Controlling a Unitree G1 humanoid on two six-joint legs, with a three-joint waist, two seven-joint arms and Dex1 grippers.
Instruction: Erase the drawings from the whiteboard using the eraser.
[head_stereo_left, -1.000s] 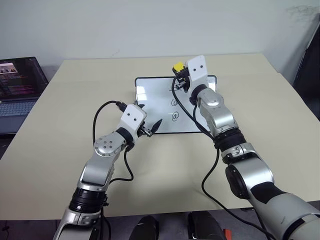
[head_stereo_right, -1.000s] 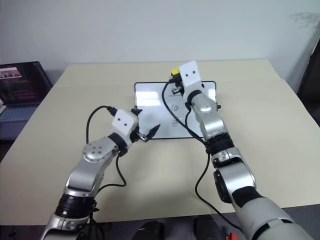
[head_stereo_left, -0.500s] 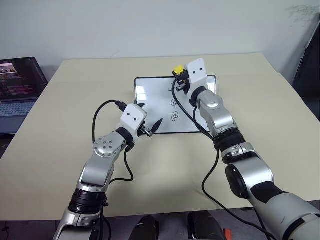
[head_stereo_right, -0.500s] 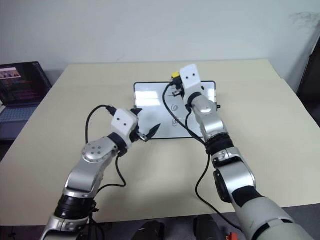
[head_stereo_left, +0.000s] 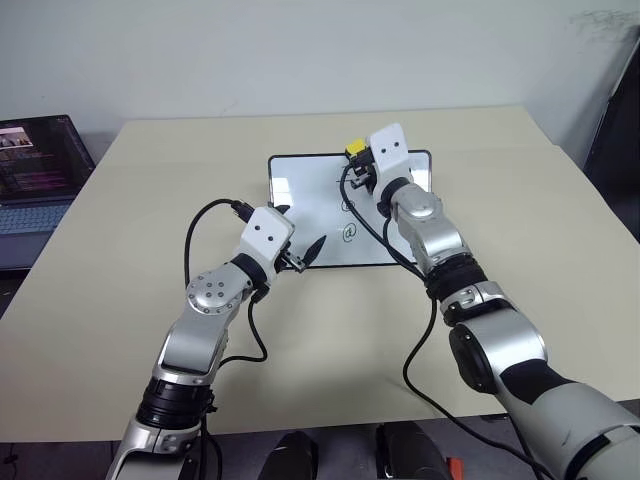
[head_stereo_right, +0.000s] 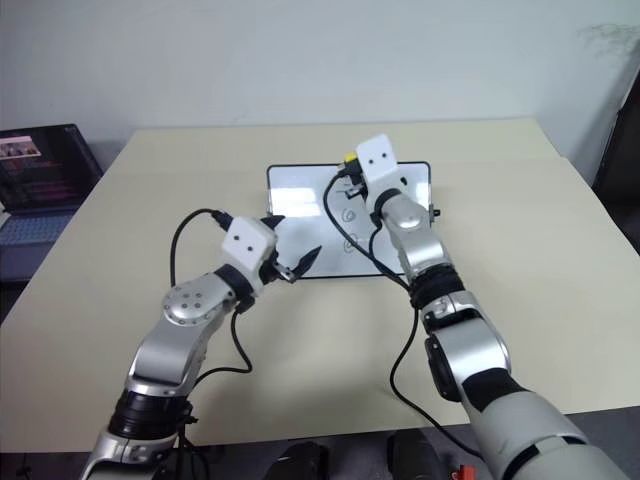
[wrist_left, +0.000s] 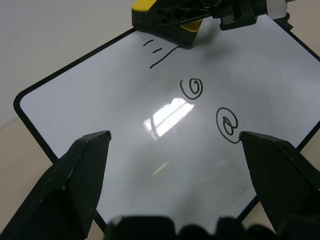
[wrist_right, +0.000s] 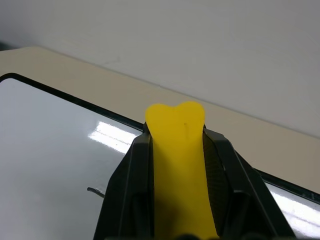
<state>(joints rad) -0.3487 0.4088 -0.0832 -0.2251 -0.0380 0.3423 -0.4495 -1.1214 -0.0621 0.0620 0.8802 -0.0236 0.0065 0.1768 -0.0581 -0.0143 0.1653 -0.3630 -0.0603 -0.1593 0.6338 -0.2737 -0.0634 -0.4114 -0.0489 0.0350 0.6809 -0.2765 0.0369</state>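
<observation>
The whiteboard (head_stereo_left: 305, 200) stands tilted on the table, black-framed and glossy. On it are short black lines (wrist_left: 160, 52), a spiral (wrist_left: 192, 88) and an @-like swirl (wrist_left: 227, 123). My right gripper (head_stereo_left: 357, 155) is shut on the yellow eraser (wrist_right: 179, 160), squeezing its sides inward. The eraser (wrist_left: 165, 22) sits right at the far end of the lines, near the board's far edge; whether it touches I cannot tell. My left gripper (wrist_left: 174, 135) hovers open over the board's near left part, with nothing between its fingers.
An open laptop (head_stereo_left: 35, 170) sits off the table's left side. The beige table (head_stereo_left: 520, 230) has bare room on all sides of the board. Black cables hang from both wrists, and the right one trails over the board's right part.
The right gripper has sunk slightly with the eraser toward the board's far edge. The left arm has stayed still.
</observation>
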